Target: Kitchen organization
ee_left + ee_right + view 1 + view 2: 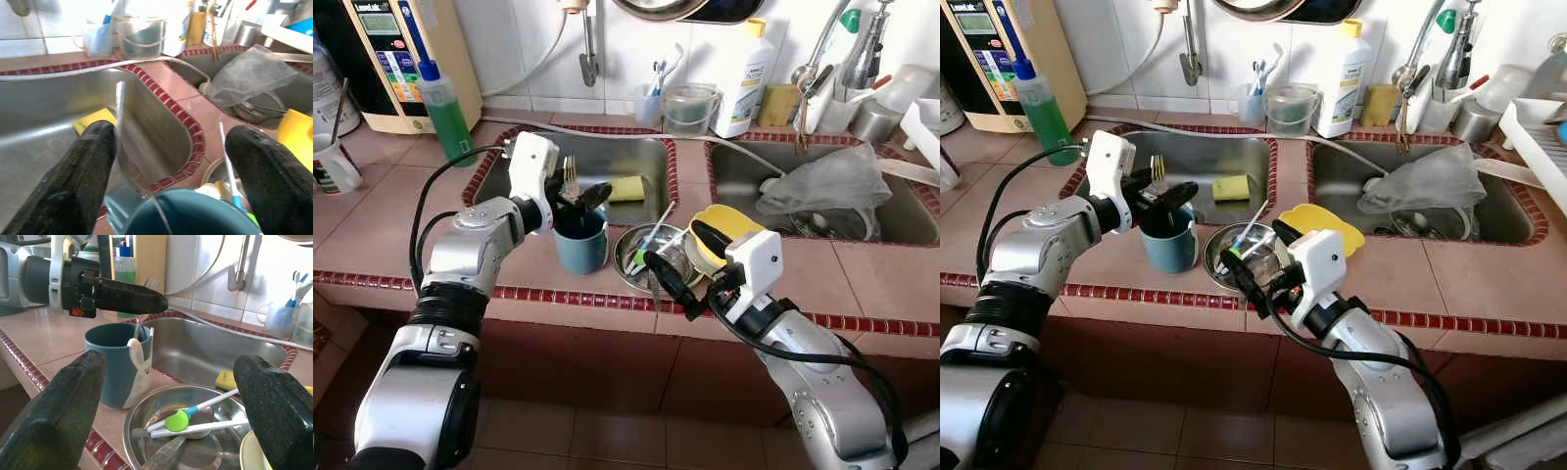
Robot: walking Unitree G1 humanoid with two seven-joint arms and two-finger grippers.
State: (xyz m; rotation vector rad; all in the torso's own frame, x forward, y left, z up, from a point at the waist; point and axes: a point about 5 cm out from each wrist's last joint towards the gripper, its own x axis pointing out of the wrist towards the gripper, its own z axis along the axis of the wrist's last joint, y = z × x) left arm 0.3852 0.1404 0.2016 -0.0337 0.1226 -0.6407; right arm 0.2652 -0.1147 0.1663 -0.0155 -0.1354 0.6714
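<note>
Blue mug (580, 241) on the tiled counter at the near edge of the left sink (607, 164), with a fork (570, 177) standing up over it. Left gripper (579, 199) right above the rim, fingers spread wide either side of the fork, which leans on one finger, not really pinched. Looks like the cutlery-into-the-mug step. Right gripper (1252, 258) also wide open, low over the steel bowl (644, 258) just right of the mug, facing the green-tipped utensil (182, 419) and white sticks lying inside. Next up, probably: lower, close on one stick near the middle, lift clear of the rim without tipping the bowl. Yellow bowl (1324, 225) sits just behind the right wrist.
</note>
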